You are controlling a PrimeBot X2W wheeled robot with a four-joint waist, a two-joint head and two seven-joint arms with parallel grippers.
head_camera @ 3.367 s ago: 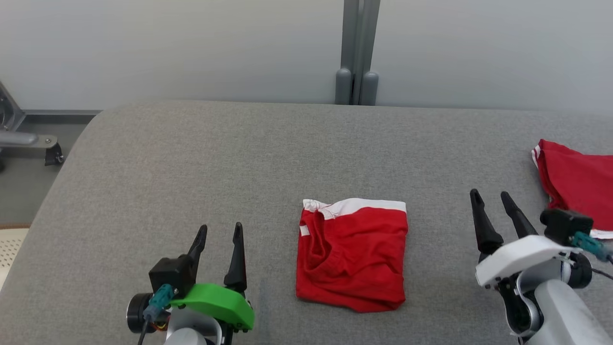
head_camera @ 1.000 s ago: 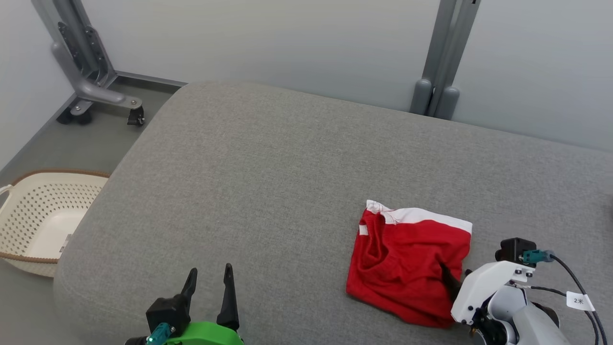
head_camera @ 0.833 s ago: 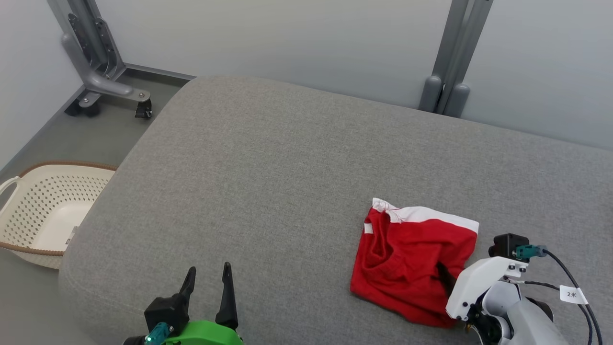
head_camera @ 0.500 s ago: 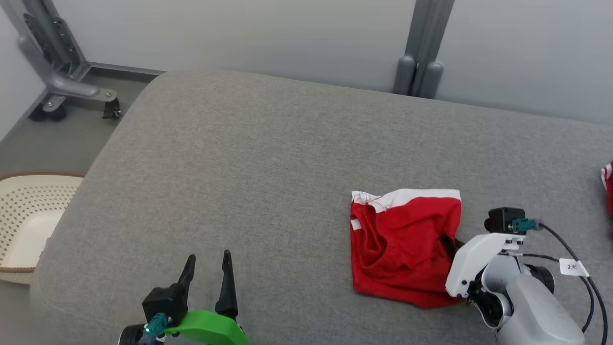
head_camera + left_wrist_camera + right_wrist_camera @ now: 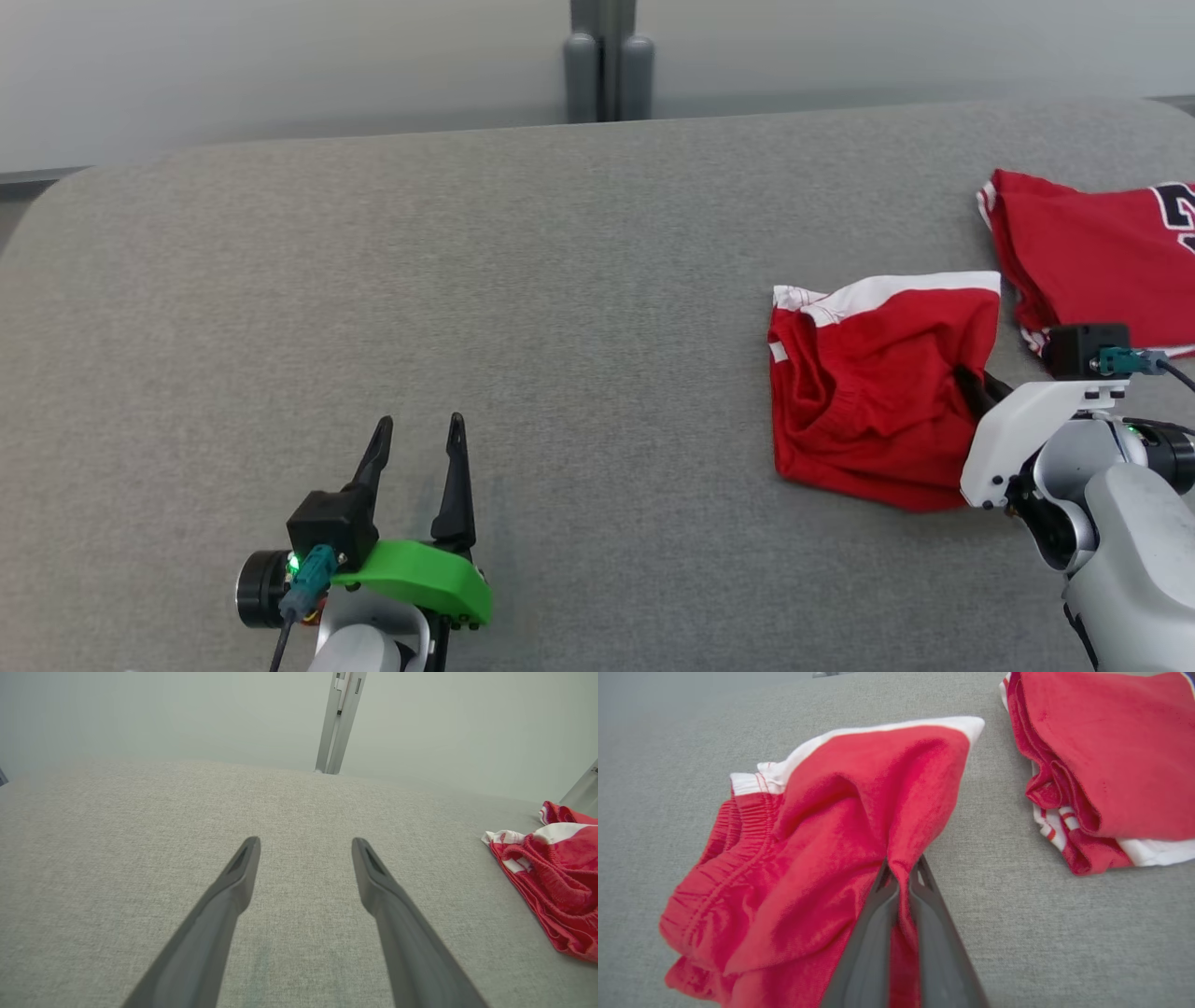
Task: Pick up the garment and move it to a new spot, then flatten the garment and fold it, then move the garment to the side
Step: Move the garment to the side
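Note:
The garment [image 5: 873,383] is a folded pair of red shorts with a white band, lying on the grey cushioned surface [image 5: 523,308] at the right. My right gripper [image 5: 976,387] is shut on the garment's right edge; in the right wrist view its fingers [image 5: 878,924] pinch a raised fold of the red cloth [image 5: 822,858]. My left gripper [image 5: 417,437] stands open low at the left, well apart from the garment, with nothing between its fingers [image 5: 224,905]. The garment's elastic waist [image 5: 551,882] shows at the right edge of the left wrist view.
A second folded red garment [image 5: 1092,261] with white trim lies just right of the held one, also seen close in the right wrist view [image 5: 1106,765]. A grey post [image 5: 607,56] stands behind the surface against the pale wall.
The head camera has swung right, so the basket and metal stand left the picture. My right gripper closed on the garment's right edge and has drawn it toward the other red garment. The left gripper stayed open.

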